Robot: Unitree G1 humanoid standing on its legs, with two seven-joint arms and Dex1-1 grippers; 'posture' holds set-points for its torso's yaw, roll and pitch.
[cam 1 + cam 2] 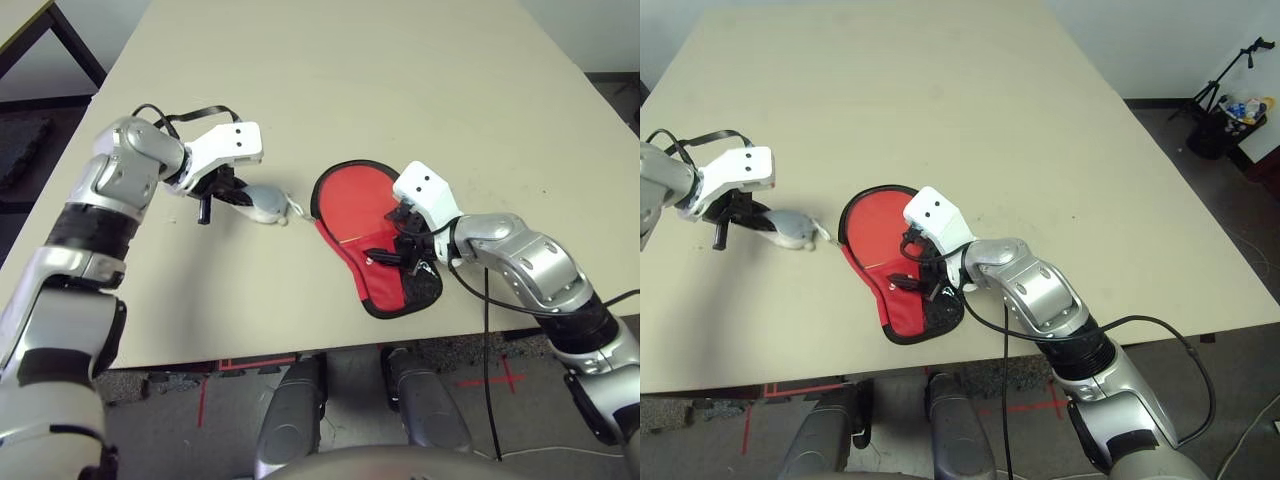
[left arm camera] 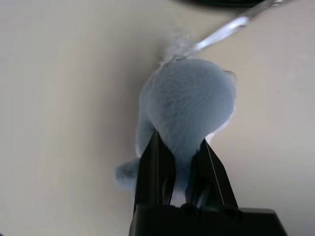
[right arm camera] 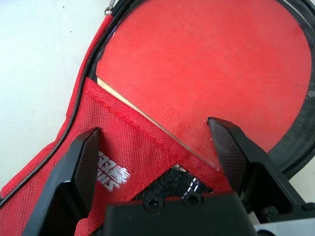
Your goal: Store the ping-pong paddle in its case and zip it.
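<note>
The ping-pong paddle (image 3: pixel 211 64) lies inside the red case (image 1: pixel 395 285) near the table's front edge. Its round red face shows, and a red flap with a white logo (image 3: pixel 113 172) covers the handle end. The case's black rim stands open around the face. My right gripper (image 3: pixel 155 147) hovers open just over the flap's edge, one finger on either side of it. My left gripper (image 2: pixel 179 147) is to the left of the case, shut on a small grey-white soft lump (image 1: pixel 265 203). A thin cord (image 2: pixel 231 27) runs from the lump toward the case.
The beige table (image 1: pixel 400 80) stretches far behind the case. Its front edge runs just below the case's narrow end. A dark stand and some gear (image 1: pixel 1230 100) sit on the floor beyond the table's right side.
</note>
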